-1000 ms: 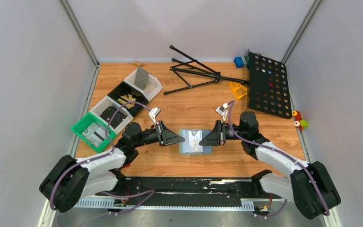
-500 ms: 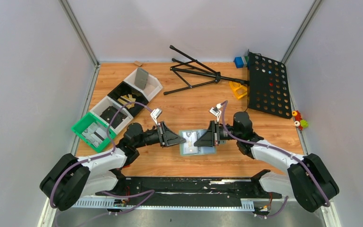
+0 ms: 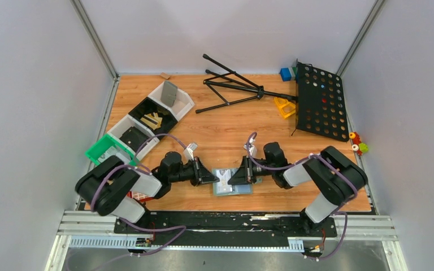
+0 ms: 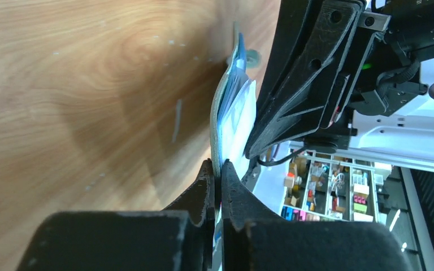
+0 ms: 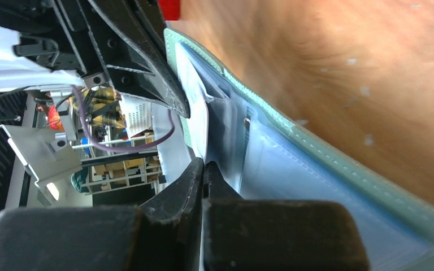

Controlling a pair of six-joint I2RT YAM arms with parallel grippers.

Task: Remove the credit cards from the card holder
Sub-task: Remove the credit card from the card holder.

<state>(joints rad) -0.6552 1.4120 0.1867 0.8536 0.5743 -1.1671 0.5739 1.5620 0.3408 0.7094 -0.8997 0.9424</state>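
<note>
The grey-blue card holder (image 3: 234, 187) is held open just above the table near its front edge, between both grippers. My left gripper (image 3: 217, 180) is shut on the holder's left edge; in the left wrist view the holder (image 4: 221, 121) stands edge-on between the closed jaws (image 4: 219, 167), with a whitish card (image 4: 243, 107) showing inside. My right gripper (image 3: 230, 179) reaches over the holder from the right. In the right wrist view its jaws (image 5: 203, 165) are shut on a thin whitish credit card (image 5: 196, 116) standing out of the pale pocket sleeves (image 5: 294, 169). The holder's stitched rim (image 5: 328, 161) runs alongside.
A green tray (image 3: 105, 153) and white bins (image 3: 172, 101) stand at the left. A black folding stand (image 3: 231, 84), a black perforated board (image 3: 319, 101), a yellow piece (image 3: 284, 107) and a blue block (image 3: 285, 73) are at the back. A red block (image 3: 140, 196) lies under the left arm.
Both arms have folded back and dropped low toward the front edge. The grippers have drawn closer together, and the holder has shifted a little nearer the front.
</note>
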